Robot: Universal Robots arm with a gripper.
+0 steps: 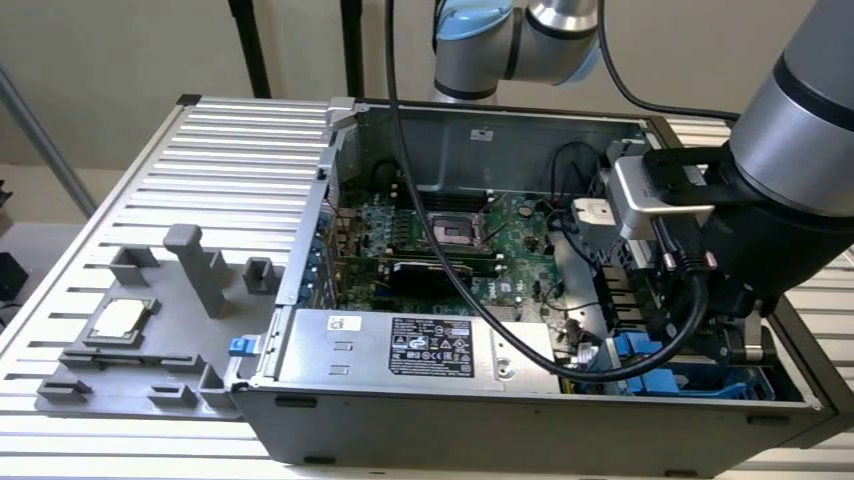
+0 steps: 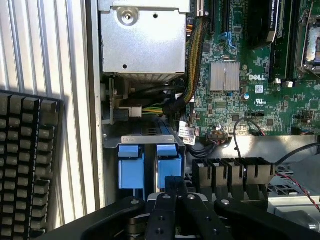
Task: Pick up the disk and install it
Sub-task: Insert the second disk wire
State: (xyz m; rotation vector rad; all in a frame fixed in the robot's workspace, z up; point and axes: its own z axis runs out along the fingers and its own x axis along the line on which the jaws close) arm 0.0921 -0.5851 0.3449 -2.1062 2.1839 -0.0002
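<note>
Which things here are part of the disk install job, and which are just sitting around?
Job:
- gripper
- blue disk carriers in the bay
- open computer case

Lying about:
- small square chip on the grey fixture
- keyboard
- silver box with label

Silver-grey tubular arm with pale blue joint caps, black end effector (image 2: 175, 200) with screwed linkages, looping black cables (image 1: 454, 270)

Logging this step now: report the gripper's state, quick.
Gripper: down over the blue drive carriers in the computer case; it is shut, with nothing to be seen between the fingers.
</note>
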